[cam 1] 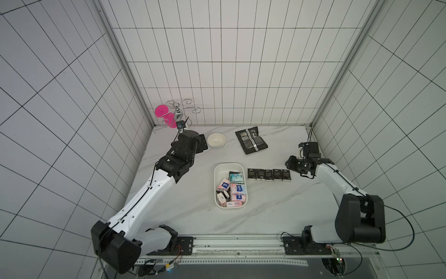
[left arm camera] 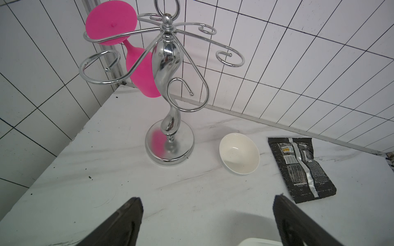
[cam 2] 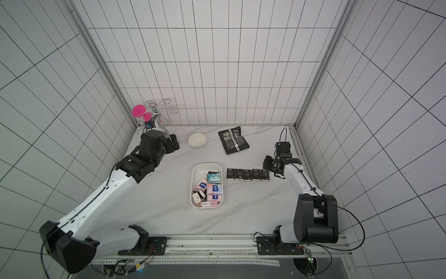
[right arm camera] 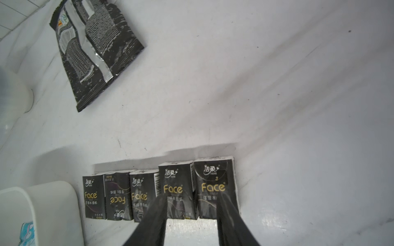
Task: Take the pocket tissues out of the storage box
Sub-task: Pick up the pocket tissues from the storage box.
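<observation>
Nearest to us on the tabletop (cam 1: 193,212) is the box (cam 1: 223,171). The tissues (cam 1: 233,192) left in it are heaped toward its near end: pink-white packets, a teal one and some black ones among them.

Just beside the box, on its right, we see five black packets (cam 1: 269,174) in a row on the tabletop, side against side, one with its lettering upside down. The right hand (right arm camera: 190,205) is low at the right end of that row. Its fingers are apart with black packets and bare tabletop showing between them. Their tips lie over the last two packets in the wrist view, and we cannot tell whether they touch.

Farther off on the left, the left hand (left arm camera: 207,199) hangs above the tabletop, fingers wide apart and empty. Beyond it lie a bowl (cam 1: 216,140) and a black pouch (cam 1: 252,140), apart from each other. In the far left corner stands a chrome rack (left arm camera: 168,64) with a pink glass (left arm camera: 140,72) hanging upside down from it.
</observation>
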